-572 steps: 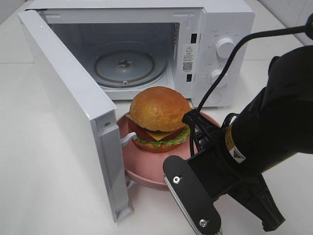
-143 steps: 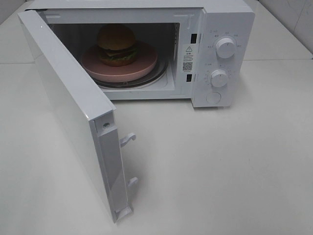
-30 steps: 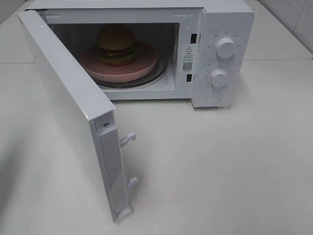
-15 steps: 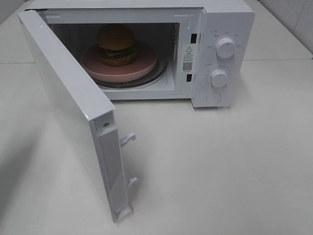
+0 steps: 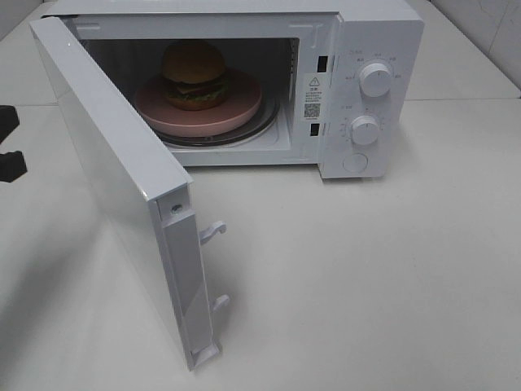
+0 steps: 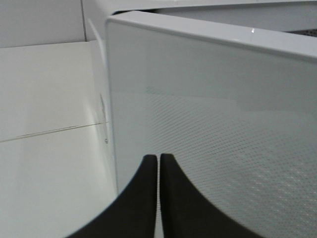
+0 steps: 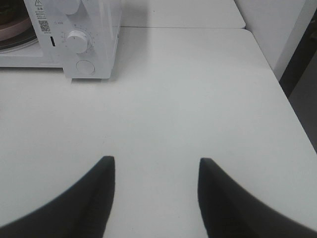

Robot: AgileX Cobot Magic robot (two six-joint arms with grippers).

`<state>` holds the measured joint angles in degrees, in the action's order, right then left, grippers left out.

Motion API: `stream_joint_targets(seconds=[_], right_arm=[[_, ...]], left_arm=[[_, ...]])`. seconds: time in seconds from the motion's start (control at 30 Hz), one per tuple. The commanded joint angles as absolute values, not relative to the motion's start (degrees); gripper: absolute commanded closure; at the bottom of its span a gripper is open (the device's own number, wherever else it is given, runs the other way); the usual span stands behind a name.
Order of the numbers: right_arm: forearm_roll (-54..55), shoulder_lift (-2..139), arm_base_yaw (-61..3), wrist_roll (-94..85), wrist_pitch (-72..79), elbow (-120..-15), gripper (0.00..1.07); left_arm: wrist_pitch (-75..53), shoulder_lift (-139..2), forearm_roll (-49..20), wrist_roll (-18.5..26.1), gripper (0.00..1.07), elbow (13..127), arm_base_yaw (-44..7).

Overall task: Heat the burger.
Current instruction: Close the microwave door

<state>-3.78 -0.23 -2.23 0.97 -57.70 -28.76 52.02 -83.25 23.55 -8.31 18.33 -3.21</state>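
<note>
Well, the burger (image 5: 194, 75) sits on a pink plate (image 5: 236, 110) inside the microwave (image 5: 383, 32), whose door (image 5: 114, 179) stands open at near left. The left end effector (image 6: 158, 156) is pinched together (holding nothing) facing that door's outer side; the right end effector (image 7: 156, 159) is spread partway, empty, over the worktop (image 5: 366, 277).

Warning-triangle sticker (image 5: 314, 82), QR code (image 5: 312, 109) on microwave (image 5: 383, 49) front; small print illegible.

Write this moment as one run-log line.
stage: burger on pink plate inside microwave | door: open | left end effector: shut, empty, near door's outer face | right end effector: open, empty, above table | next: likely push door shut
</note>
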Motion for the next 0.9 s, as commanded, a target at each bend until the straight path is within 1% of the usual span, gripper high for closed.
stream_joint_targets(seconds=[0.03, 0.17, 0.3, 0.53, 0.9], right_arm=[[-4.1, -1.9, -2.2, 1.2, -57.2, -28.6, 0.57], [-4.1, -1.9, -2.2, 1.2, -57.2, -28.6, 0.57], [-4.1, -1.9, -2.2, 1.2, -57.2, -28.6, 0.57], [-4.1, -1.9, -2.2, 1.2, -57.2, -28.6, 0.57], [-4.1, -1.9, -2.2, 1.2, -57.2, -28.6, 0.57]], left_arm=[[53.2, -85.7, 20.9, -5.6, 1.06, 19.7, -6.2], [53.5, -87.4, 20.4, -5.5, 1.06, 20.6, -6.6], [54.3, -89.2, 19.4, -5.4, 1.06, 21.1, -8.6], [56.0, -92.5, 18.0, -5.4, 1.06, 21.9, -10.5], [56.7, -93.4, 18.0, -5.4, 1.06, 22.3, -10.7]])
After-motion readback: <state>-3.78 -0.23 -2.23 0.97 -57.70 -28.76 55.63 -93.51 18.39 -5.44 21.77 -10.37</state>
